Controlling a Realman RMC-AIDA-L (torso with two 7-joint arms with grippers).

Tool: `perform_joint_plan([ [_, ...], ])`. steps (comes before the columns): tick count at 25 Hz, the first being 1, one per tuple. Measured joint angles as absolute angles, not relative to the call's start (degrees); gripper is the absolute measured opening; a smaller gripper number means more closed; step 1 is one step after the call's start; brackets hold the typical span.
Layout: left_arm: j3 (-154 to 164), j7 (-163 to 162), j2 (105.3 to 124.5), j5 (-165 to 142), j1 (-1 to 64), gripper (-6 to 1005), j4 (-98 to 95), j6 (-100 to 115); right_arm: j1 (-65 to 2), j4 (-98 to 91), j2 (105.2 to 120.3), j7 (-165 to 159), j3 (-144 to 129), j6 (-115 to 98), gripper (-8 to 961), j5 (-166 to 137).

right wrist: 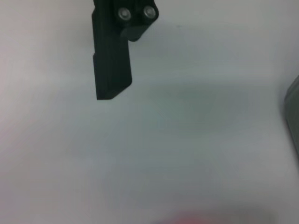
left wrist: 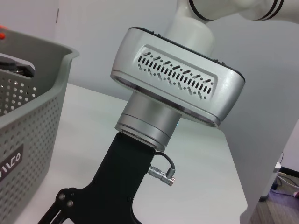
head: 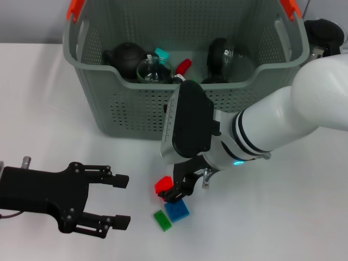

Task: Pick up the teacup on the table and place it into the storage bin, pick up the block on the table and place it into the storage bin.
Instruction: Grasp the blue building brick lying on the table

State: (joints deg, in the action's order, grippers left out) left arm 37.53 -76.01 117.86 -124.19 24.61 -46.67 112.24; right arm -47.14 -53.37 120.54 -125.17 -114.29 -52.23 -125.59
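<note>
My right gripper [head: 175, 191] is down at the table [head: 283, 217] in front of the storage bin [head: 136, 109], fingers open beside the red block [head: 162, 185], which sits just off or on the surface, can't tell which. Right next to it on the table are a blue block [head: 177, 210] and a green block [head: 162, 220], touching or nearly touching each other, the blue one just under my fingertips. The right wrist view only shows one black finger [right wrist: 112, 56] over bare white table, with a blur of red at the lower edge. My left gripper [head: 111, 201] is parked low on my left side of the table, jaws spread wide, holding nothing, well apart from the blocks. The left wrist view shows my right arm's white wrist housing [left wrist: 177, 79] and a bin wall beside it. The bin stands at the far side of the table, orange handle tips [head: 75, 10] at its corners. Inside it I see a dark teapot [head: 126, 58], a clear glass teacup [head: 154, 70], a small teal piece [head: 161, 54], a small red piece [head: 183, 66] and another dark rounded item [head: 220, 54], can't tell what it is.
</note>
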Motion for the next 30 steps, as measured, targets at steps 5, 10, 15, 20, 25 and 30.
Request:
perform_joint_plan([
  [5,37.53,-76.1,117.86,-124.19,24.55,809,-46.73,112.39,-46.92,-53.37,120.44,-125.28,-114.09,-52.5,881,-125.9],
  [10,37.53,-76.11,117.86,-124.19,24.52,809,-46.76,112.42,-46.59,-54.29,120.41,-126.07,-113.24,-53.98,881,-127.19],
  [15,37.53,-76.11,117.86,-124.19,24.55,809,-46.71,112.36,-45.41,-56.92,120.27,-126.06,-110.74,-56.53,881,-128.63],
  [20,37.53,-76.11,117.86,-124.19,24.51,809,-46.67,112.19,-43.95,-59.43,120.29,-126.02,-109.5,-57.92,880,-130.08],
  [25,37.53,-76.11,117.86,-124.19,24.53,809,-46.67,112.14,-43.85,-59.67,120.42,-125.77,-109.48,-57.99,880,-130.12],
  [30,37.53,-75.91,117.86,-124.19,24.58,809,-46.67,112.14,-44.05,-58.81,120.71,-125.69,-110.39,-57.04,880,-130.13],
])
